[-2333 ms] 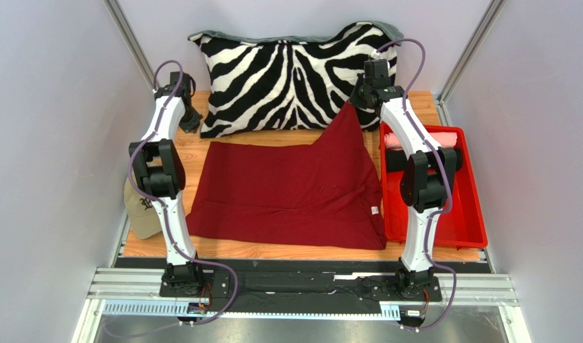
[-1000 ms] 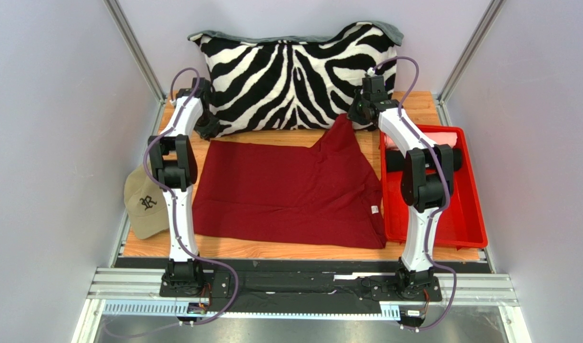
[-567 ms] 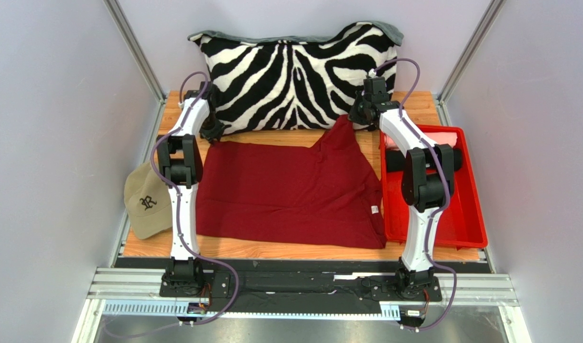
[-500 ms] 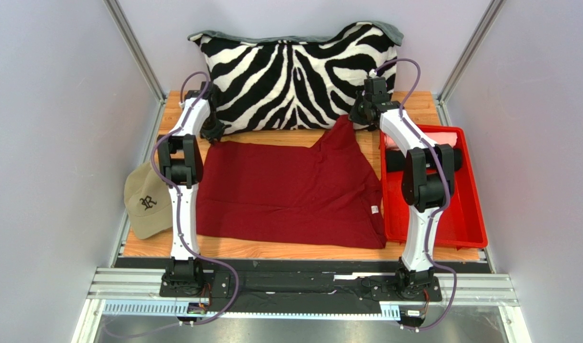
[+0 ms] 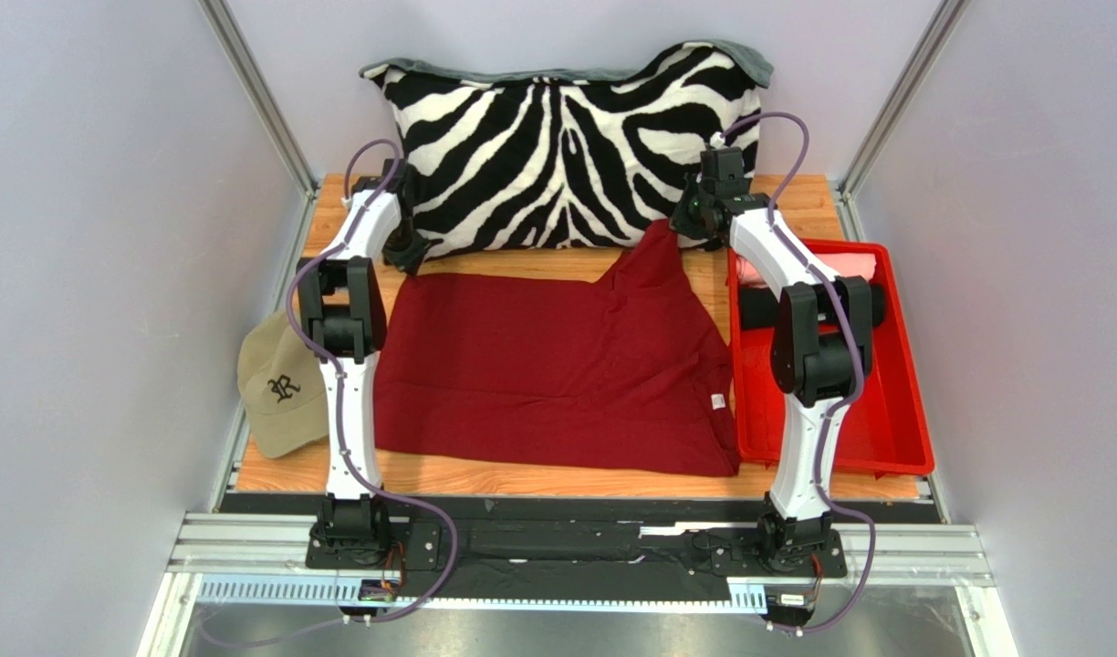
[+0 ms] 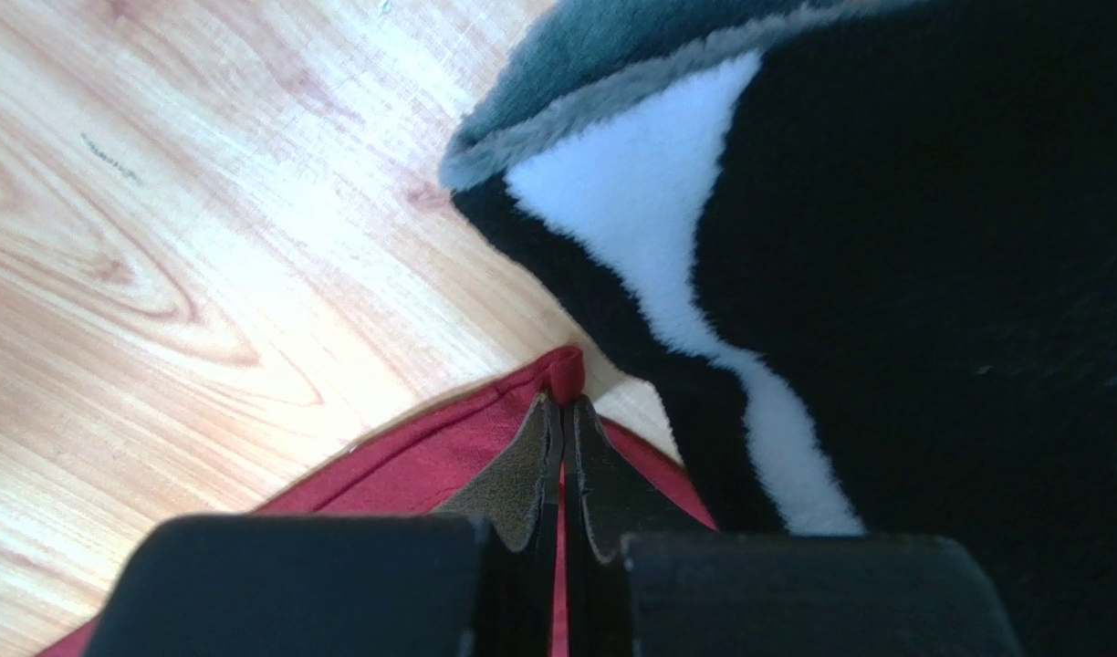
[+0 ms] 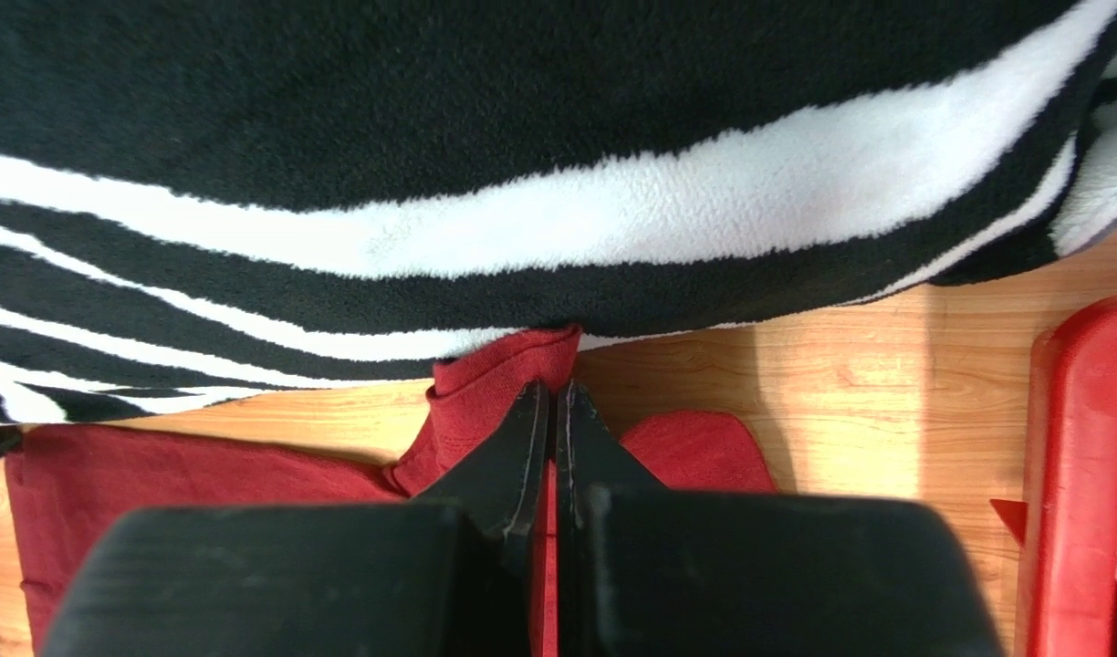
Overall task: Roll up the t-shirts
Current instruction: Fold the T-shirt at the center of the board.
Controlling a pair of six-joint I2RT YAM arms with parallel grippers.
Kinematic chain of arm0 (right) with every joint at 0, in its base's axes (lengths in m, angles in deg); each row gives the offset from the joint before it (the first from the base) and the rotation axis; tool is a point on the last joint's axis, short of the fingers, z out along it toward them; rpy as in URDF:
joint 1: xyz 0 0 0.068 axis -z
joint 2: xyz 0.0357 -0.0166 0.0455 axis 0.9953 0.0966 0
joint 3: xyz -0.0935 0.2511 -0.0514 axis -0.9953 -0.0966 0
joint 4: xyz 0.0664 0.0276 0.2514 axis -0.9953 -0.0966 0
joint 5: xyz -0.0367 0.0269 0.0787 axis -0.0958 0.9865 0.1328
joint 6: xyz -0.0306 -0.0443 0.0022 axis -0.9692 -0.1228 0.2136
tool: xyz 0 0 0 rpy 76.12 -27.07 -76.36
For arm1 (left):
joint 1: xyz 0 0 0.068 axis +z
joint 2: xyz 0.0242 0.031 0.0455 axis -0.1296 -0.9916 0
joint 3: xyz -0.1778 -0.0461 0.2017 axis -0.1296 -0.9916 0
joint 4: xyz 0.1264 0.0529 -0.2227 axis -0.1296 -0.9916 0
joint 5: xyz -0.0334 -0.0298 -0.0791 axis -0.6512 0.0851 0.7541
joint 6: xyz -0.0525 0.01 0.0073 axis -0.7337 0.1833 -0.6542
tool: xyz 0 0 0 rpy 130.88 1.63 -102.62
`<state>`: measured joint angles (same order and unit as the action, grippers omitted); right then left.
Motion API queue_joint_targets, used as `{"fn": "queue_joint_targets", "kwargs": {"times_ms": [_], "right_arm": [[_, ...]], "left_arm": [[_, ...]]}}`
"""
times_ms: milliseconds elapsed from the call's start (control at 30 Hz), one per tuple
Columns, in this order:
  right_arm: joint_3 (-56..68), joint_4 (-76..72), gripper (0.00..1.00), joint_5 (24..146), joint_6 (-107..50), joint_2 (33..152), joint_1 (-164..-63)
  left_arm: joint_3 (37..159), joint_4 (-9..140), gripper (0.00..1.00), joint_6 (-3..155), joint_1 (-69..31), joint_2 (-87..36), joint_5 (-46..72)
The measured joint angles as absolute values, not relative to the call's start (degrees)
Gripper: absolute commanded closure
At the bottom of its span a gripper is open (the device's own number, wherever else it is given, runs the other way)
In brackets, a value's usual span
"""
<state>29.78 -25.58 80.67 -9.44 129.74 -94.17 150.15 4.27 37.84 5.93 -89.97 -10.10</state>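
Top external: left claw (image 5: 408, 264) shut on t-shirt, right claw (image 5: 671, 225) tight on t-shirt (image 5: 550, 370)

Pale lilac walls (image 5: 98, 274) enclose a light wooden table (image 5: 564, 479), evenly lit.

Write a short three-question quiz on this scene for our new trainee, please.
1. True or false: the left gripper is open, holding nothing.
2. Which lies at the left edge of the table? A) tan cap B) blue mug C) green towel
3. Short answer: what is the right gripper shut on?

Key: 1 false, it is shut on a far corner of the maroon t-shirt; 2 A; 3 the maroon t-shirt's other far corner, close to the zebra pillow.
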Motion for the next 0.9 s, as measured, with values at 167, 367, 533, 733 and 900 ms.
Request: {"fn": "queue_joint_targets", "kwargs": {"times_ms": [167, 367, 533, 733, 900], "right_arm": [[29.41, -25.76, 1.00, 80.60, -9.05, 127.51, -93.95], [29.65, -25.91, 1.00, 80.60, -8.85, 123.58, -93.91], [30.81, -26.17, 1.00, 80.69, -8.72, 123.32, -93.91], [25.87, -27.09, 1.00, 81.08, -8.00, 120.54, -94.17], [19.77, -28.40, 1.00, 81.15, -7.26, 116.72, -94.83]], "left_arm": [[143.86, 8.05, 1.00, 38.87, 6.39, -85.82, -8.96], [143.07, 10.92, 1.00, 40.73, 9.84, -82.69, -4.96], [143.44, 12.34, 1.00, 42.10, 12.66, -82.26, -2.06], [136.88, 14.68, 1.00, 42.17, 12.53, -78.56, 0.22], [131.33, 15.37, 1.00, 42.15, 12.29, -73.82, 1.57]]}}
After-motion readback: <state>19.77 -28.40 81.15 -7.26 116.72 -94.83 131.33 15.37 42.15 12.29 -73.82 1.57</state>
